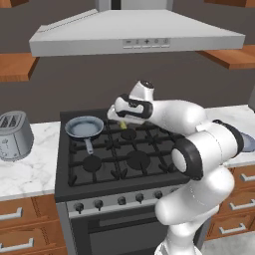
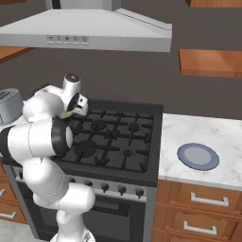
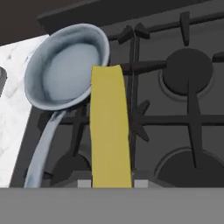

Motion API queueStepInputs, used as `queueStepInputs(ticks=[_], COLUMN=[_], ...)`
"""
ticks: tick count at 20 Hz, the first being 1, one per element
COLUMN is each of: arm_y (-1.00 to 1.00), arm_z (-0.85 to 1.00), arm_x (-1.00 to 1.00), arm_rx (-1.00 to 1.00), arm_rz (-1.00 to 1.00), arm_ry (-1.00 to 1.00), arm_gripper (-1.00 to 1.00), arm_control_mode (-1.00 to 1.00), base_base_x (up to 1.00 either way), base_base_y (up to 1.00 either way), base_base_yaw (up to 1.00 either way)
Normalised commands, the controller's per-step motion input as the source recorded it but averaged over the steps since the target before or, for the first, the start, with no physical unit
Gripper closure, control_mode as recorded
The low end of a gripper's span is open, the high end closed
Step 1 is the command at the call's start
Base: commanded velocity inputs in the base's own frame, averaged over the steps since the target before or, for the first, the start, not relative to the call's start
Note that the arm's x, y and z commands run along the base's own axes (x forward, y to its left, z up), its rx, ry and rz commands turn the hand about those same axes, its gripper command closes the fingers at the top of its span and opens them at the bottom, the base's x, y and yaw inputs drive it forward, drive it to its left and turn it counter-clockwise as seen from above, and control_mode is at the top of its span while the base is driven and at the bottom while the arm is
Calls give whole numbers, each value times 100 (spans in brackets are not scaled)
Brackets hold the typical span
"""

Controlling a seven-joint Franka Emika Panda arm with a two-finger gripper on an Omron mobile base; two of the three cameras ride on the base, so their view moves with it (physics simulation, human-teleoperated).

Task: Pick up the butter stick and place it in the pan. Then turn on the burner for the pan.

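My gripper is shut on the butter stick, a pale-yellow block that reaches up between the fingers in the hand view. The pan sits on the stove's back left burner, blue-grey inside, its straight grey handle pointing toward the stove front. The butter's far end overlaps the pan's right rim in that view. From the left base view the gripper hangs above the grates just right of the pan, with the butter stick poking out below. The right base view shows the gripper with the butter stick.
A black gas stove has a row of knobs along its front. A toaster stands on the left counter. A flat blue-grey plate lies on the right counter. The range hood hangs overhead.
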Motion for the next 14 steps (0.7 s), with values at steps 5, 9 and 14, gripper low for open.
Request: queueStepInputs(ticks=[5,9,14], arm_y=[49,50,50], arm_z=[-1,0,0], arm_x=[-2,0,13], arm_rx=[-12,-10,-6], arm_rz=[3,2,0], arm_ry=[-3,-4,0], arm_gripper=[100,100,100], arm_control_mode=[-100,-100,-100], base_base_x=[0,0,0], base_base_y=[0,0,0], base_base_yaw=[0,0,0])
